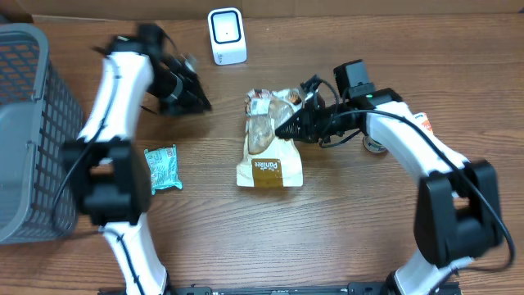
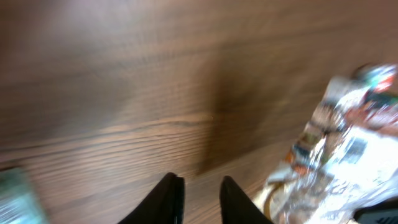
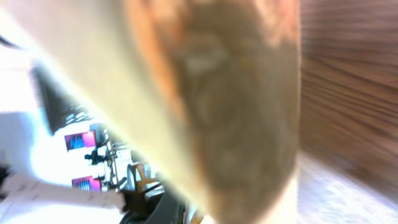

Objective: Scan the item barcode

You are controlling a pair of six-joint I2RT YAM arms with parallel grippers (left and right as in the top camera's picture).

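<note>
The item is a clear-and-brown bread bag (image 1: 268, 152) held up above mid-table. My right gripper (image 1: 284, 127) is shut on its upper end. In the right wrist view the bread bag (image 3: 236, 93) fills the picture, blurred, and hides the fingertips. The white barcode scanner (image 1: 227, 35) stands at the back of the table. My left gripper (image 1: 196, 98) hovers left of the scanner and holds nothing. In the left wrist view that gripper (image 2: 200, 180) stands a little open over bare wood, with the bread bag (image 2: 348, 149) off to the right.
A grey mesh basket (image 1: 33, 123) fills the left edge. A green snack packet (image 1: 162, 168) lies beside the left arm's middle joint and shows as a green packet (image 2: 18, 193) at the lower left. A small can (image 1: 377, 145) sits under the right arm.
</note>
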